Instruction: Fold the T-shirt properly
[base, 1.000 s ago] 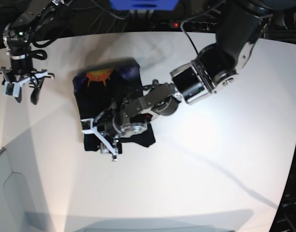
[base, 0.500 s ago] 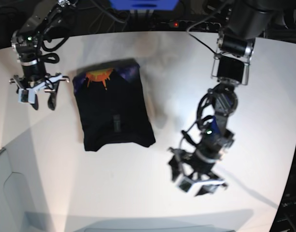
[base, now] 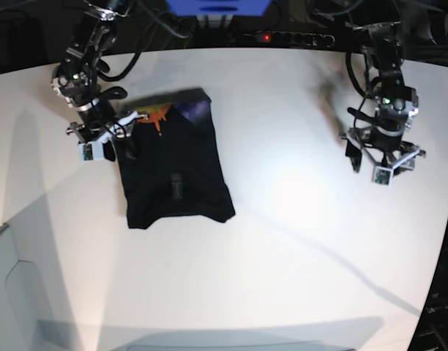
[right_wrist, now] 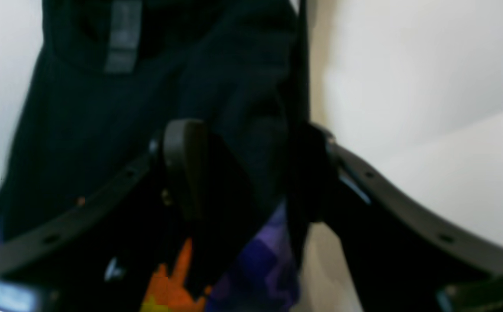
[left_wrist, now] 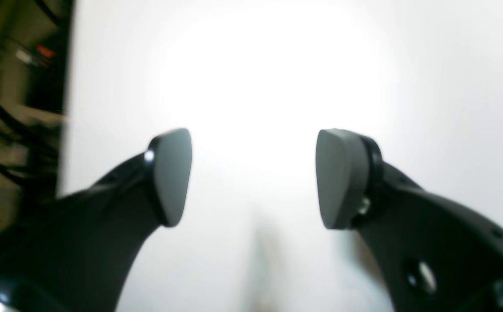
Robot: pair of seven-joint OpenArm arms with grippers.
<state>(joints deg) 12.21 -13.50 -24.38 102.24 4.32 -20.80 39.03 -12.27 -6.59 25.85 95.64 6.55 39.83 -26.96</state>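
Black T-shirt (base: 173,175) folded, flat on white tabletop (base: 297,241); sunburst print at far edge; right end effector (base: 107,139) spread wide over that edge, grasping nothing; left end effector (base: 376,161) released, well apart over bare tabletop.

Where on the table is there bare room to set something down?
Bare table between the T-shirt and the left gripper, and all along the near side. Crowded at the shirt's far-left corner, where the right gripper hovers.
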